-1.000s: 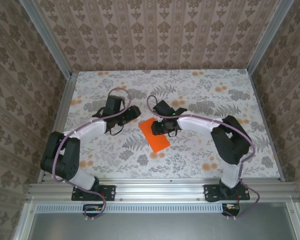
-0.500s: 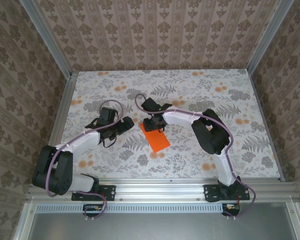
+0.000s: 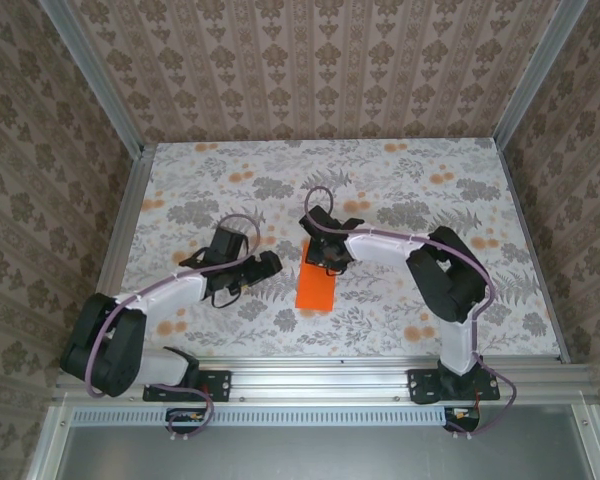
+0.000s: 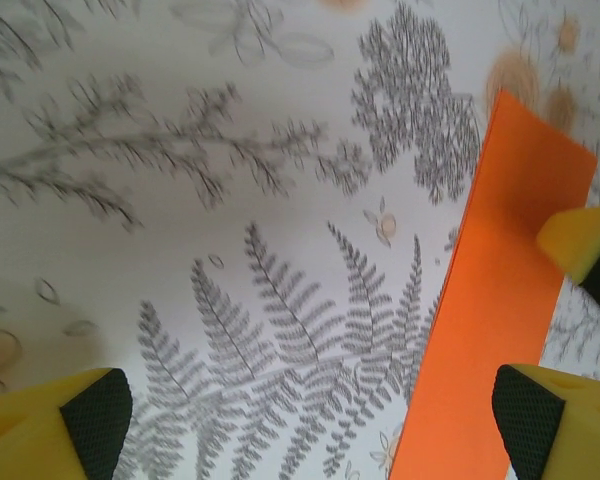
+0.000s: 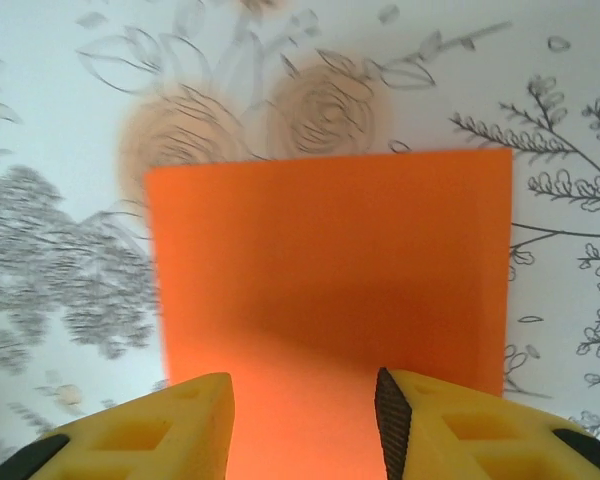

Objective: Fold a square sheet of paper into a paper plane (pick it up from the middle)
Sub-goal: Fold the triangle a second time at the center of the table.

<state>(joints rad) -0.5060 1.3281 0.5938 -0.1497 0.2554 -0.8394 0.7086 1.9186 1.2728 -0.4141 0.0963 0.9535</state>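
Top external view: we see the thin, bright orange paper sheet point(image 3: 316, 288) lying flat as an oblong near the middle of the floral-printed table top point(image 3: 460, 200), the right gripper point(image 3: 327, 262) at its far end and the left gripper point(image 3: 271, 266) near its left edge. Left wrist view: the left gripper point(image 4: 310, 412) is spread wide over the fern print, the sheet point(image 4: 500, 300) beside its right finger. Right wrist view: we find the right gripper point(image 5: 305, 420) with its yellow fingers point(image 5: 180, 425) partly apart over the flat sheet point(image 5: 330, 260), orange showing in the gap.

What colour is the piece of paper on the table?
Bright orange, plain with no marks. The paper shows best in the right wrist view.
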